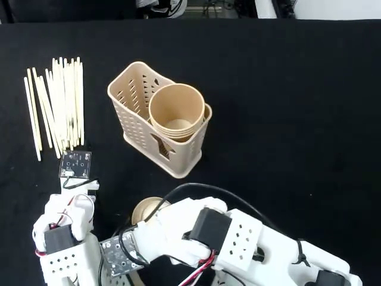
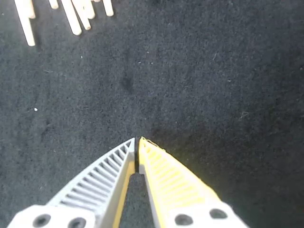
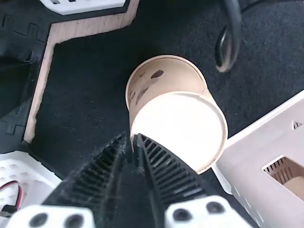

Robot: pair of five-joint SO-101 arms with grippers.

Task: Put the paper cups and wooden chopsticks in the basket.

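Right wrist view first: the right gripper [image 3: 133, 138] has its fingers pressed together right at the near rim of the loose paper cup's base. Tbh it looks like the rim wall is pinched btwn them, tho the gap's so thin I wouldn't swear to it. Cup stands upside down on the black table [image 1: 286, 119], closed base up, near a wall of the basket [image 1: 136, 122] but not touching afaict. That's the relation that matters imo: in the high view the basket sits almost straight out from this cup, farther from the arm bases, opening facing up. The stacked cups [image 1: 177, 107] are nested in its compartment on the side nearer the arms. So the next move prob needs a lift clear of the basket's rim, then a short carry outward, turning the cup mouth up so it drops into the stack. Right arm is obv the closer one for that. Left gripper [image 2: 137, 139] has its fingers closed tip to tip w/ nothing btwn them, over bare table. The chopsticks [image 1: 59, 101] lie ahead of it, near but apart, long axes running away from the arm bases, roughly in line w/ where it points.
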